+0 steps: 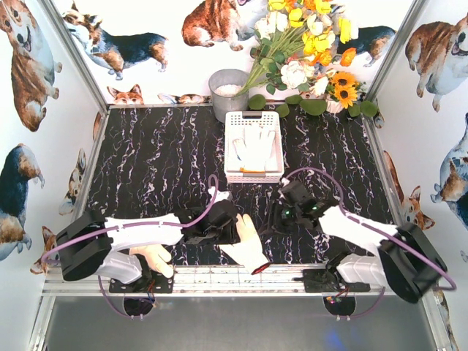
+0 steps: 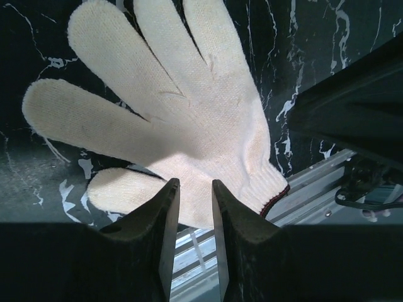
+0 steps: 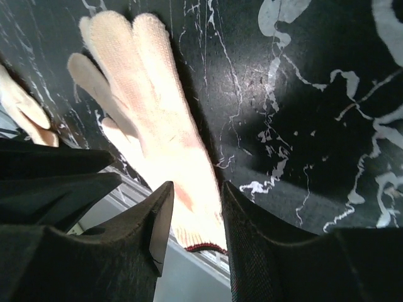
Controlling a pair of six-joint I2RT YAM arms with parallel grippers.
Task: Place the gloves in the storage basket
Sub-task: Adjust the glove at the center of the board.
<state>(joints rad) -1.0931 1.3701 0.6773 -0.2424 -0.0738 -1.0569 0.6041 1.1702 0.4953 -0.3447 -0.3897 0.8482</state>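
A cream knit glove [image 1: 248, 248] with a dark red cuff edge lies flat at the table's near edge, its cuff over the metal rail. It also shows in the left wrist view [image 2: 182, 107] and the right wrist view [image 3: 151, 126]. My left gripper [image 1: 234, 225] [image 2: 195, 184] is nearly shut and empty, just above the glove's palm. My right gripper [image 1: 276, 219] [image 3: 196, 187] is open and empty, just above its cuff end. The white storage basket [image 1: 254, 115] stands at the back centre with a white glove [image 1: 257, 145] inside. Another cream glove [image 1: 155, 257] lies under my left arm.
A grey round metal bucket [image 1: 227, 91] stands behind the basket to the left. A bunch of flowers [image 1: 307, 51] leans over the back right. The metal rail [image 1: 219, 276] runs along the near edge. Corgi-printed walls close in both sides.
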